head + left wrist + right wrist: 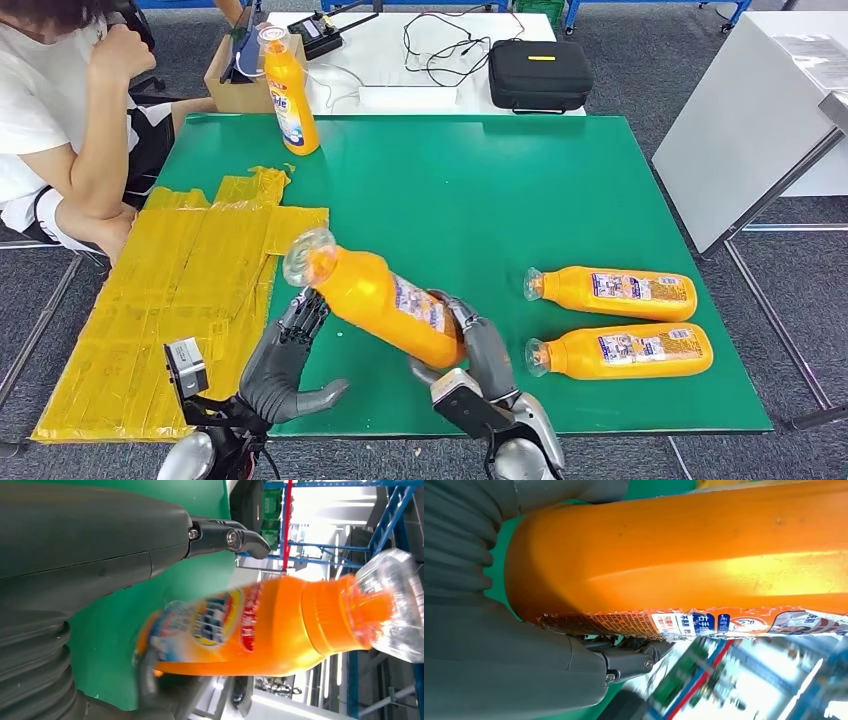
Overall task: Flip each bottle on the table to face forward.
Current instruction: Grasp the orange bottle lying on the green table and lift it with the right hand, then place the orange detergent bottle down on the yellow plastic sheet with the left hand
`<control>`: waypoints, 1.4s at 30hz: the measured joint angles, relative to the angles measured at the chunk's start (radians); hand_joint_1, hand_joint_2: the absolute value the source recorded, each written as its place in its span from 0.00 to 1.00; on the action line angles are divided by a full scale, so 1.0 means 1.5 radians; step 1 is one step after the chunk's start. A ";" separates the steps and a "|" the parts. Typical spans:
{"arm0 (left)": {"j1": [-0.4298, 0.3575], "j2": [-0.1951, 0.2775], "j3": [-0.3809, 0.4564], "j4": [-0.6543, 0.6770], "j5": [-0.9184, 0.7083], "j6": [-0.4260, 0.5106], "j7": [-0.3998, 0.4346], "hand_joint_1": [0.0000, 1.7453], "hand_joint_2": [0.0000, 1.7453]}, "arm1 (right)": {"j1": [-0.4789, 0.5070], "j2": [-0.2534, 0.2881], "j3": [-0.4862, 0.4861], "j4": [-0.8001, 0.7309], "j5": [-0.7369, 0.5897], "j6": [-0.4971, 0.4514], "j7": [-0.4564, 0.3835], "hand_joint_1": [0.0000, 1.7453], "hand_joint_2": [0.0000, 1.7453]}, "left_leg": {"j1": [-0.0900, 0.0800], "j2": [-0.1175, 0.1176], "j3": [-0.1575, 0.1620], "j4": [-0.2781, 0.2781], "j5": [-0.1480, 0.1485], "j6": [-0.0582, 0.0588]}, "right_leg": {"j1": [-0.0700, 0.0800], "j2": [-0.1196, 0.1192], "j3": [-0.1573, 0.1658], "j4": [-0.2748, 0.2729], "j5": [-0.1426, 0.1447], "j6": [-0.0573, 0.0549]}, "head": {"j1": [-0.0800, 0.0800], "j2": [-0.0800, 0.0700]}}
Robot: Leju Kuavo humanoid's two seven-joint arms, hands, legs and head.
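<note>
The right hand (478, 352) grips the lower body of an orange bottle (385, 300) and holds it above the green table (470, 190), near the front edge. The held bottle is tilted, its long axis running from the base at the lower right, inside the hand, up to the clear cap (305, 255) at the upper left. In the right wrist view the fingers (624, 655) wrap under the bottle's base (634, 565), by the torn edge of its label (684, 622).

The left hand (285, 360) is just beside the bottle's neck, fingers spread and holding nothing; whether a fingertip touches the bottle cannot be told. In the left wrist view the held bottle is blurred, so its label is hard to read, and the cap is cut off at the frame edge.

2 more bottles lie on their sides at the right of the table, one (612, 290) just behind the other (620, 350), both with long axes left to right, caps pointing left and labels up. The nearer one sits close to the front edge. A 4th bottle (290, 95) stands upright at the far left corner.

Yellow sheeting (180, 300) covers the table's left side and overhangs it. The middle and far right of the green surface are open. A person (70, 120) sits at the far left, partly cut off
</note>
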 joint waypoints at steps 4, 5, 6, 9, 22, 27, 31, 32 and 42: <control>-0.003 0.000 -0.003 0.004 0.005 0.001 0.003 0.00 1.00 | -0.007 0.007 0.027 0.018 0.010 0.003 -0.002 1.00 1.00 | 0.000 0.000 0.000 0.000 0.000 0.000 | 0.000 0.000 0.000 0.000 0.000 0.000 | 0.000 0.000; -0.006 0.000 -0.004 0.007 0.008 0.002 0.005 0.00 1.00 | -0.013 0.011 0.045 0.030 0.017 0.003 -0.002 1.00 1.00 | 0.000 0.000 0.000 0.000 0.000 0.000 | 0.000 0.000 0.000 0.000 0.000 0.000 | 0.000 0.000; -0.011 0.000 -0.006 0.012 0.011 0.002 0.007 0.00 1.00 | -0.020 0.016 0.068 0.046 0.026 0.002 -0.004 1.00 1.00 | 0.000 0.000 0.000 0.000 0.000 0.000 | 0.000 0.000 0.000 0.000 0.000 0.000 | 0.000 0.000; -0.030 0.000 -0.013 0.032 0.026 0.002 0.010 0.00 1.00 | -0.046 0.029 0.132 0.098 0.048 -0.009 -0.015 1.00 1.00 | 0.000 0.000 0.000 0.000 0.000 0.000 | 0.000 0.000 0.000 0.000 0.000 0.000 | 0.000 0.000; -0.043 -0.001 -0.015 0.069 0.048 0.009 0.003 1.00 1.00 | -0.073 0.027 0.157 0.145 0.062 -0.026 -0.018 1.00 1.00 | 0.000 0.000 0.000 0.000 0.000 0.000 | 0.000 0.000 -0.001 0.000 0.000 0.000 | 0.000 0.000; -0.043 -0.004 -0.015 0.078 0.058 0.021 0.002 1.00 1.00 | -0.074 0.025 0.158 0.155 0.065 -0.034 -0.017 1.00 1.00 | 0.000 0.000 0.000 0.000 0.000 0.000 | 0.000 0.000 -0.001 0.000 0.000 0.000 | 0.000 0.000; -0.043 -0.008 -0.015 0.081 0.061 0.024 0.002 1.00 1.00 | -0.074 0.022 0.158 0.159 0.068 -0.041 -0.016 1.00 1.00 | 0.000 0.000 0.000 0.000 0.000 0.000 | 0.000 0.000 -0.001 0.000 0.000 0.000 | 0.000 0.000; -0.043 -0.008 -0.015 0.081 0.061 0.025 0.002 1.00 1.00 | -0.074 0.021 0.158 0.159 0.068 -0.042 -0.016 1.00 1.00 | 0.000 0.000 0.000 0.000 0.000 0.000 | 0.000 0.000 -0.001 0.000 0.000 0.000 | 0.000 0.000; -0.044 -0.014 -0.018 0.082 0.066 0.066 0.014 1.00 1.00 | -0.072 0.011 0.153 0.152 0.066 -0.069 -0.013 1.00 1.00 | 0.000 0.000 0.000 0.000 0.000 0.000 | 0.000 0.000 -0.001 0.000 0.000 0.000 | 0.000 0.000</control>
